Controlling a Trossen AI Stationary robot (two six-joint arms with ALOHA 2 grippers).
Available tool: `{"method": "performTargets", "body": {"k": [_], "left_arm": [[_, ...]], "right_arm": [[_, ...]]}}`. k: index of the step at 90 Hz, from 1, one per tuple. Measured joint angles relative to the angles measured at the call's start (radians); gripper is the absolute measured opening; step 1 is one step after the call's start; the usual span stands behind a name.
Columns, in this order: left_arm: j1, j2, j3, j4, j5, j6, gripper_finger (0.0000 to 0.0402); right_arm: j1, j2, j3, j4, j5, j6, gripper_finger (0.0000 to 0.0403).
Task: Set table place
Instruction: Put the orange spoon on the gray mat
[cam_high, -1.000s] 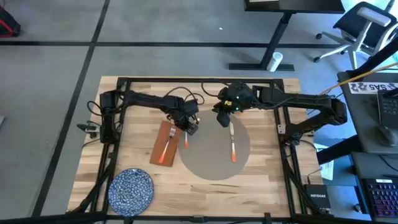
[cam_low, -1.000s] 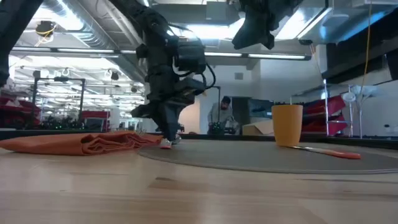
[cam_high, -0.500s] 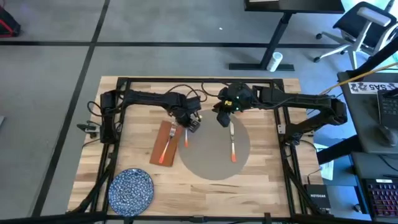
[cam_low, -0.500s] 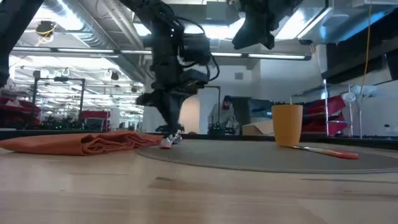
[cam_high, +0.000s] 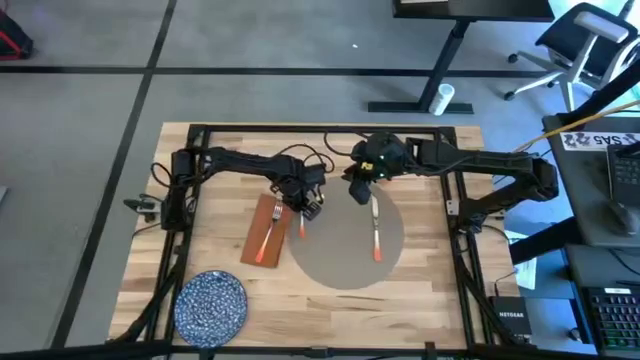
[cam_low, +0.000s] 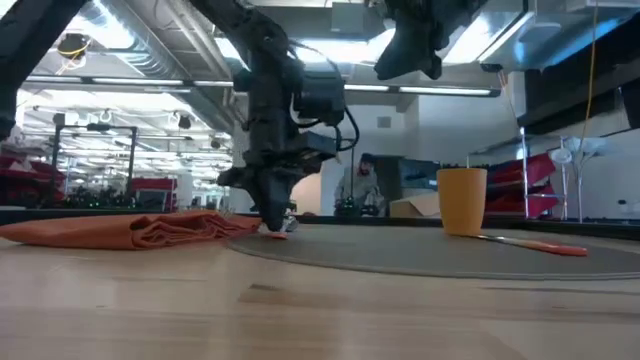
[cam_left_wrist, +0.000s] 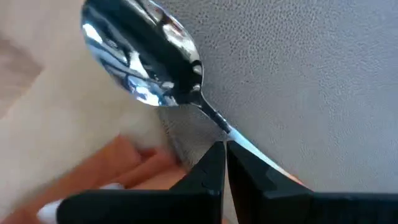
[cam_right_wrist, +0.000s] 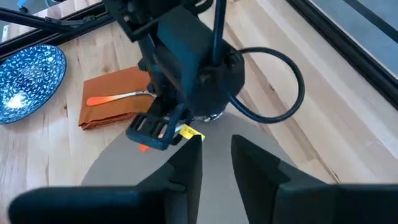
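Blue speckled plate (cam_high: 211, 303) at lower left of the bench (cam_high: 420, 290), rust napkin (cam_high: 262, 228) carrying a fork (cam_high: 270, 224), left gripper (cam_high: 305, 208) fingers shut on nothing beside a spoon (cam_left_wrist: 144, 59) at the grey placemat (cam_high: 340, 262) edge, knife (cam_high: 376, 231) on the placemat's right, right gripper (cam_high: 358, 190) fingers slightly parted, empty, centre frame.

Both arms are matte black, jointed, trailed by looping black cables; a yellow tag (cam_right_wrist: 189, 132) marks the left wrist.
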Motion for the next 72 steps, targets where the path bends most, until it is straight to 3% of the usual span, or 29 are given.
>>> {"method": "performTargets", "body": {"k": [42, 56, 72], "left_arm": [[0.007, -0.005, 0.000, 0.209, 0.015, -0.027, 0.0000], [0.032, -0.024, 0.000, 0.196, -0.003, 0.011, 0.0000], [0.109, -0.139, 0.000, 0.151, -0.084, 0.063, 0.0000]], "right_arm": [[0.000, 0.000, 0.000, -0.012, 0.000, 0.000, 0.0074], [0.000, 0.000, 0.000, -0.012, 0.026, 0.000, 0.0074], [-0.001, 0.000, 0.000, -0.008, 0.026, -0.007, 0.0074]]}}
